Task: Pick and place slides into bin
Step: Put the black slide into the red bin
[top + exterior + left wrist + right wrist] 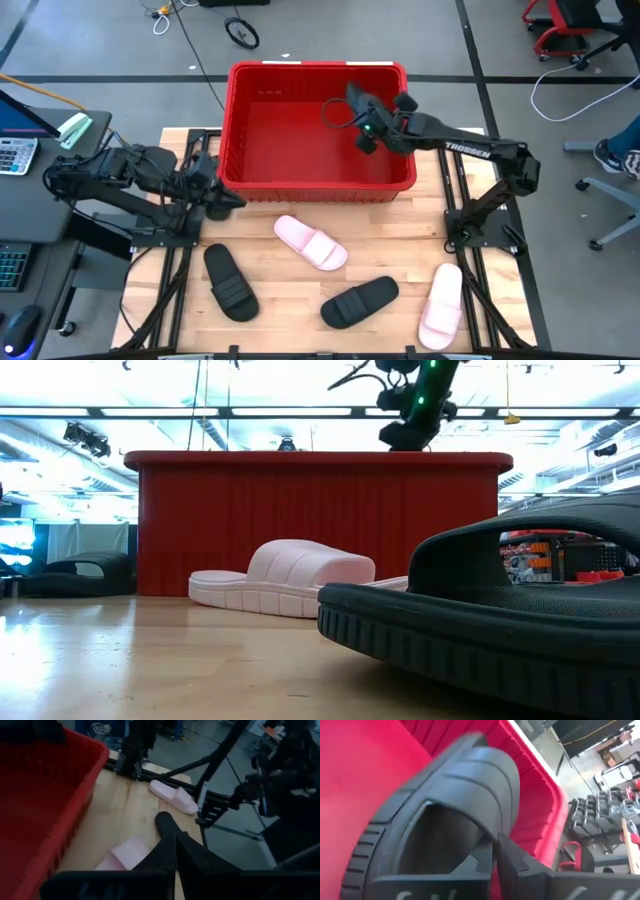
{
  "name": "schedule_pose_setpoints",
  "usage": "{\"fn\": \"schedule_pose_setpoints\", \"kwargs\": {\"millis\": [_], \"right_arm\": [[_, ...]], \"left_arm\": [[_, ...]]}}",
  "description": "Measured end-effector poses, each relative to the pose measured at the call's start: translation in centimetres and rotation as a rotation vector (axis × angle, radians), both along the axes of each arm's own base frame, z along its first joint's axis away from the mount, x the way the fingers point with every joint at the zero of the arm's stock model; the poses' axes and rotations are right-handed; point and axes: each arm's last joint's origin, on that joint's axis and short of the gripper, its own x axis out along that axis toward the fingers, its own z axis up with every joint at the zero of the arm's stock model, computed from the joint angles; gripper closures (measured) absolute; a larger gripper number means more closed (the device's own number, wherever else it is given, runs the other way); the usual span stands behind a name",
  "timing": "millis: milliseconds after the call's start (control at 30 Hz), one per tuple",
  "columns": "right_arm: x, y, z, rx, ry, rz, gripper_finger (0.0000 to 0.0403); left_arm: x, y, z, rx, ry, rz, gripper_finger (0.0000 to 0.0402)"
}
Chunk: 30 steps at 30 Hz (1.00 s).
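Nearest the desk's front edge I see a pink slide (441, 304) at the right, a black slide (360, 301) at centre and another black slide (230, 281) to the left. Farther in, a second pink slide (311, 241) lies just in front of the bin (318, 186).

My left end effector (228, 199) sits high by the bin's left front corner, its fingers (192, 855) pressed together and holding nothing.

My right end effector (360, 112) hangs over the bin's right half, above the rim in the low view. Its fingers (509, 856) pinch a black slide (455, 805) by the strap, with the slide tilted over the red interior and not touching the floor of the bin.

The desk (390, 235) is pale wood.
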Motion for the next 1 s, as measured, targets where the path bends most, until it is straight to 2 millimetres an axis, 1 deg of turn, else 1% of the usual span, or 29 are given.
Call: {"fn": "schedule_pose_setpoints", "kwargs": {"millis": [167,300,400,467,600,700,800,867,1000], "right_arm": [[-1.2,-1.5,-3.2,0.031,0.127,-0.045,0.0394],[-1.8,-2.5,-5.7,0.071,0.157,-0.095,0.0394],[-1.7,-2.9,-7.6,0.100,0.175,-0.101,0.0394],[-1.5,-3.2,-8.3,0.101,0.175,-0.103,0.0393],[-0.9,-4.4,-10.1,0.132,0.179,-0.113,0.0370],[-0.5,-5.1,-11.5,0.159,0.210,-0.116,0.0364],[-0.4,-5.6,-12.3,0.185,0.230,-0.112,0.0360],[-0.4,-5.6,-12.3,0.196,0.224,-0.104,0.0356],[-0.3,-5.5,-10.8,0.212,0.140,-0.089,0.0340]], "left_arm": [[0.0,0.1,0.0,0.015,-0.002,0.043,0.0385],[0.0,0.2,0.0,0.021,-0.002,0.057,0.0392],[0.0,0.2,0.0,0.026,-0.002,0.070,0.0392],[0.0,0.2,0.0,0.037,-0.003,0.066,0.0387],[0.0,0.2,0.0,0.045,-0.005,0.064,0.0379],[0.0,0.2,0.0,0.045,-0.005,0.064,0.0378],[0.0,0.2,0.0,0.041,-0.004,0.066,0.0383],[0.0,0.2,0.0,0.040,-0.004,0.066,0.0388],[0.0,0.2,0.0,0.040,-0.004,0.066,0.0393]]}}
